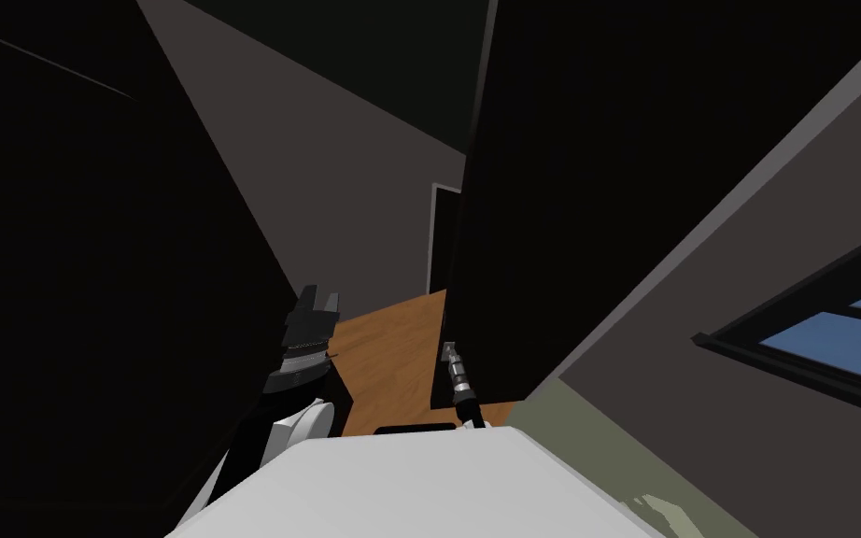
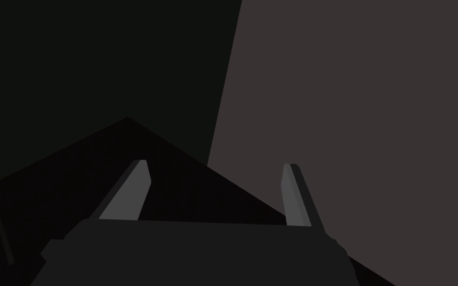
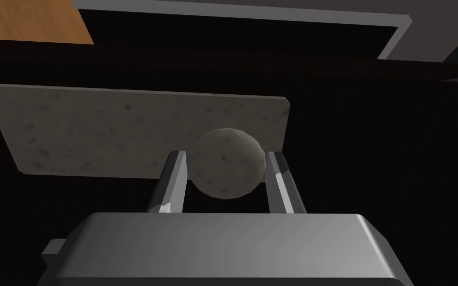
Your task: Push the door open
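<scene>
Between the fingers of the right gripper (image 3: 225,155) the knob (image 3: 226,169) is sitting, clamped on both sides. Its plate (image 3: 123,129) and the dark door (image 1: 606,187) are lying straight ahead past the tips. Left gripper (image 2: 215,163) is hanging spread, holding nothing, farther off.

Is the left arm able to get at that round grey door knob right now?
Probably not. The right gripper is shut on the round grey knob of the dark door, its fingers covering both sides. The left gripper stands open, apart, across the wooden floor.
</scene>
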